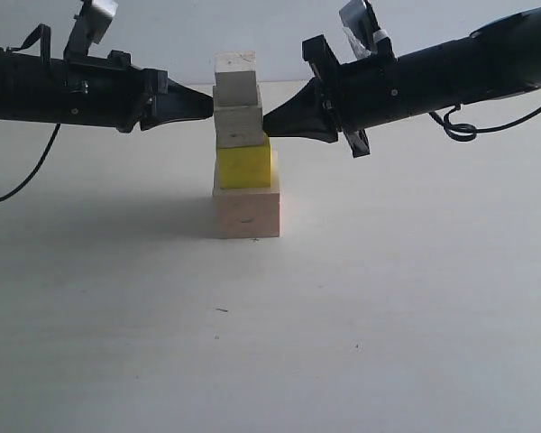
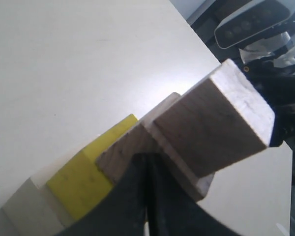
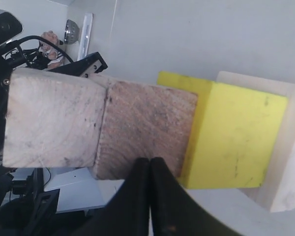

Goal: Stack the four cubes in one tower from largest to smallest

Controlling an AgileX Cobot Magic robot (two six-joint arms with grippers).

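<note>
At centre of the table, the tower stands upright, 4 cubes high. Order, bottom to top:

1. Largest cube: pale wood, flat on the table.
2. Yellow cube.
3. Medium cube: bare wood.
4. Smallest cube: bare wood, on top.

Each cube rests on the one below. Seen from the exterior view, the upper cubes sit toward the base's left edge, not centred.

Left claw: fingers pressed together to a point. Tip is against the medium cube's left face, near its top edge.

Right claw: fingers likewise together. Tip is against the medium cube's right face, approx. mid-height.

Both arms reach in roughly horizontal from opp. sides, above table level. A black cable hangs under the left arm.
</note>
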